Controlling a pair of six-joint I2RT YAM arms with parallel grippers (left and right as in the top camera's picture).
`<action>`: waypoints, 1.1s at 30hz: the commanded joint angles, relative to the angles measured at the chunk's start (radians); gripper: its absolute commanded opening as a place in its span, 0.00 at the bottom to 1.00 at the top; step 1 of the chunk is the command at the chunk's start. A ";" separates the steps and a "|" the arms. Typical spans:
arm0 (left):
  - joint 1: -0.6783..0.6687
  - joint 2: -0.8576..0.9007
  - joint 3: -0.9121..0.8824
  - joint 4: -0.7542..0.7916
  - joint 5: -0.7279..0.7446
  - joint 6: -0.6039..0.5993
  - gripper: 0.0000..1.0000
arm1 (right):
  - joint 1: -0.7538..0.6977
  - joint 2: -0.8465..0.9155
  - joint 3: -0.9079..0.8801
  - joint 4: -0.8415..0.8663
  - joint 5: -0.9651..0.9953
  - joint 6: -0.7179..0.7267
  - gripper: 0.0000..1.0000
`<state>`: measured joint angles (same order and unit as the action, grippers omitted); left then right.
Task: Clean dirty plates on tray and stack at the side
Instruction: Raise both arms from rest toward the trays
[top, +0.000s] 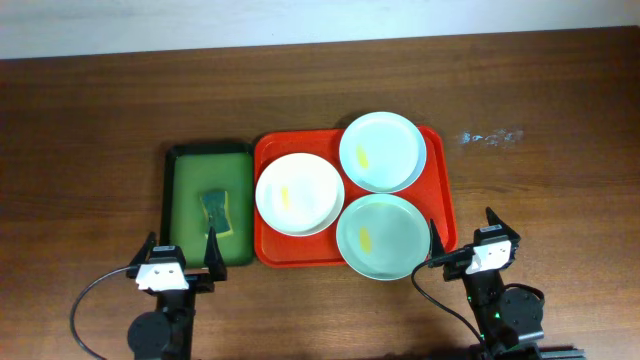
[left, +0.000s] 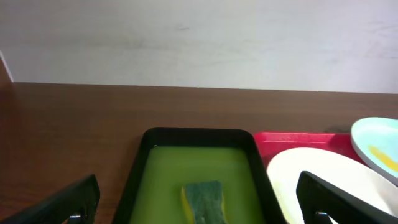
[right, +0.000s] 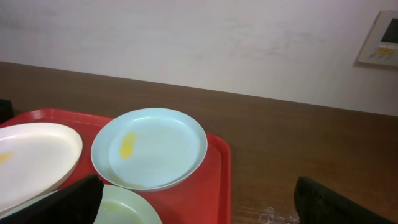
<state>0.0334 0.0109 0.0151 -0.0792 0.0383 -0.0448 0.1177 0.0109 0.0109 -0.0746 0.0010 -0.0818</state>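
Note:
The red tray holds three dirty plates, each with a yellow smear. A white plate lies at its left, one pale mint plate at the far right and another mint plate at the near right, overhanging the tray's front rim. My left gripper is open at the near edge of the green tray, empty, with the sponge lying ahead between its fingers. My right gripper is open and empty beside the tray's near right corner, close to the near mint plate.
A dark green tray with a yellow-green sponge sits left of the red tray, touching it. A whitish smudge marks the wood right of the red tray. Bare brown tabletop lies to the right and far left.

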 joint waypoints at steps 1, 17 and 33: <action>-0.014 -0.004 -0.006 -0.001 0.007 0.016 0.99 | -0.001 -0.005 -0.005 -0.005 0.011 0.003 0.98; -0.014 -0.004 -0.006 -0.001 0.008 0.016 0.99 | -0.001 -0.005 -0.005 -0.005 0.011 0.004 0.98; -0.013 0.455 0.863 -0.513 0.082 -0.085 0.99 | -0.001 0.376 0.772 -0.463 -0.078 0.098 0.98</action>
<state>0.0242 0.2844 0.6678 -0.4641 0.1001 -0.1215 0.1177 0.2481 0.6163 -0.4614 -0.0624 0.0048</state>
